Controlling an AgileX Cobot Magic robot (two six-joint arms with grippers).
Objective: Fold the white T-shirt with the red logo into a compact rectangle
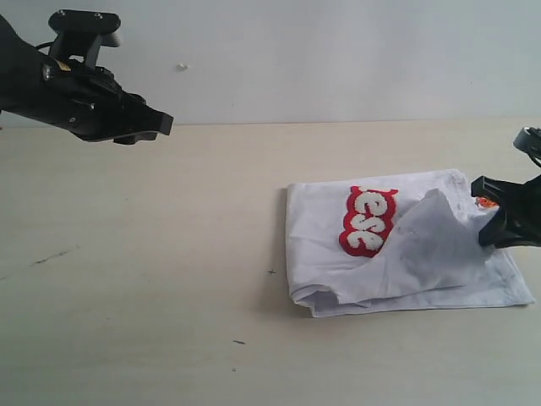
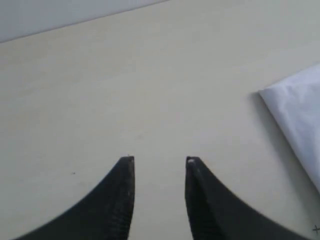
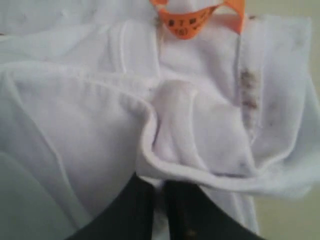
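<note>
Hovering high over the far left of the table (image 1: 152, 271), the left fingers (image 2: 125, 190) stand apart with nothing between them. Only a corner of the shirt shows at the edge of that wrist view, well apart from the tips.

The white T-shirt (image 1: 317, 254) lies on the right half of the table, already doubled into a rough block with layers stacked at its near edge. The red logo (image 1: 368, 222) faces up near the middle, partly covered by a loose flap that rises toward the right.

The right fingers (image 3: 137, 210) are clenched on a rolled hem (image 3: 145, 145) of that flap, near the orange tag (image 3: 192, 22) at the neck.

Judgement: thin, light, limp cloth with no stiffness, so it likely sags and drags from any single pinch. Not fragile, and probably not slippery on this surface. The best hold looks like a hem or the ribbed neck, where the layers bunch thick. A second pinch along the same edge would keep the fold line straight.
</note>
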